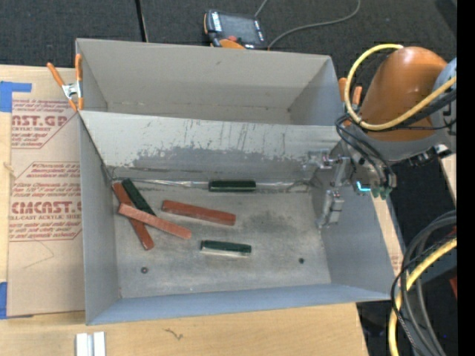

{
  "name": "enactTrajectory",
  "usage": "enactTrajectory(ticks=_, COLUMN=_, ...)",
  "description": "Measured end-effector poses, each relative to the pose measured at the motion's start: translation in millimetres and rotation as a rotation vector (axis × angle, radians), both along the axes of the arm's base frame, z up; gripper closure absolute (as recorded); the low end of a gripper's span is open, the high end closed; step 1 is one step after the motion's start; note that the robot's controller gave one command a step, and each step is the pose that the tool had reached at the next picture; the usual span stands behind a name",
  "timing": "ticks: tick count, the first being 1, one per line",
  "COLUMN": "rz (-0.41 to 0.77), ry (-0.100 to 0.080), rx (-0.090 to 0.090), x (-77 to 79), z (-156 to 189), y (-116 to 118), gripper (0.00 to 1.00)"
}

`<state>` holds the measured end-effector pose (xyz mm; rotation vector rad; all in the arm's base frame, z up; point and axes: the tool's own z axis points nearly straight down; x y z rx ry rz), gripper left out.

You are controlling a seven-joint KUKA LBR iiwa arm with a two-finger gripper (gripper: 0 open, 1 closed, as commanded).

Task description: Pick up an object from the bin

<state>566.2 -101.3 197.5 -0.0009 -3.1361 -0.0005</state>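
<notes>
Apparently pre-grasp: fingers [329, 210], open or closed I cannot tell, hover by the bin [223, 87] right wall; next, reach left to the green bar [231, 186].

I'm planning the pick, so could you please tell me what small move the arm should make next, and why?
Probably a short move leftward in the view, toward the dark green stick by the back wall. The gripper hangs near the bin at its right wall, over bare floor, and that stick seems nearest; the reddish sticks lie farther left.
</notes>
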Motion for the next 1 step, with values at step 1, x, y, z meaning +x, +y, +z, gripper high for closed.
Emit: enactTrajectory(ticks=1, rz=0.209, ry=0.001, rx=0.004, x=-22.2, z=-125.0, y=68.3, gripper=0.0)
